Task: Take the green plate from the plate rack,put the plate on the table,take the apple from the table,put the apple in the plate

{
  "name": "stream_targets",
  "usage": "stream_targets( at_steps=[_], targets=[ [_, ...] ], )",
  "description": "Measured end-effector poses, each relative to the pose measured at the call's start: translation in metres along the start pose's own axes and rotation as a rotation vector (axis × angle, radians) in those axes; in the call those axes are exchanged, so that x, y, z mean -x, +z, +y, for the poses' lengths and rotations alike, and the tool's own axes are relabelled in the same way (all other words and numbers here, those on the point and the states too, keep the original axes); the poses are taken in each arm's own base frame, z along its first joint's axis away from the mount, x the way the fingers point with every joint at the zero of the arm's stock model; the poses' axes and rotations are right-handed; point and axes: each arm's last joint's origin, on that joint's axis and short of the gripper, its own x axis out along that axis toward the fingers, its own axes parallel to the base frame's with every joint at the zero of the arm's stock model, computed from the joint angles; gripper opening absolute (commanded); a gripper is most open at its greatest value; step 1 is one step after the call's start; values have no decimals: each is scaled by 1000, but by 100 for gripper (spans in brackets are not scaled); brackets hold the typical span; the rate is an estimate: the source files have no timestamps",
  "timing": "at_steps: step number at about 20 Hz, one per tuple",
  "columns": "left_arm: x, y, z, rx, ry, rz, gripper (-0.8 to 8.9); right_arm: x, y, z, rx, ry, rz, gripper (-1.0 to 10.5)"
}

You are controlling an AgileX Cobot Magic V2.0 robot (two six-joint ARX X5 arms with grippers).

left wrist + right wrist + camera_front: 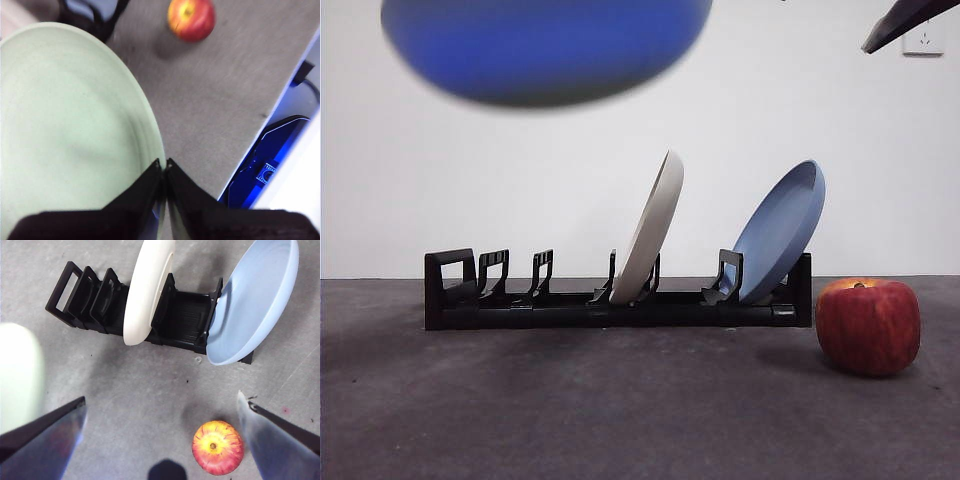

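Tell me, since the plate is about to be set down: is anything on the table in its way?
Nothing visible blocks it. The left gripper holds the green plate by its rim, above the table. The apple sits off to one side, the plate rack behind it, and bare table lies in front.

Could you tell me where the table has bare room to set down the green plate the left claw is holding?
The left claw grips the green plate by its rim, in the air. The table is bare in front of the plate rack, from its looped end to the apple. It is crowded near the apple and the blue plate. The right claw hangs open above.
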Motion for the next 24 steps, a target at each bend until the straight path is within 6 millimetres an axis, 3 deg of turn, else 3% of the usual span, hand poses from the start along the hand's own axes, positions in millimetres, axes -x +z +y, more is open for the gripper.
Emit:
stream_targets(
  at_steps=[3, 8, 14, 19, 24],
  targets=[
    [-43, -11, -16, 32, 0, 1, -9, 0, 0, 0, 0, 0, 1, 503],
    [-104, -26, -24, 134, -44, -93, -9, 0, -1, 0, -3, -3, 12, 503],
    [-142, -38, -11, 240, -148, -152, -9, 0, -2, -1, -5, -45, 19, 503],
    [-161, -39, 6, 299, -124, -151, -9, 0, -2, -1, -2, -45, 21, 503],
    [-197, -43, -1, 272, -140, -68, -9, 0, -2, -1, -2, -45, 21, 503]
  ],
)
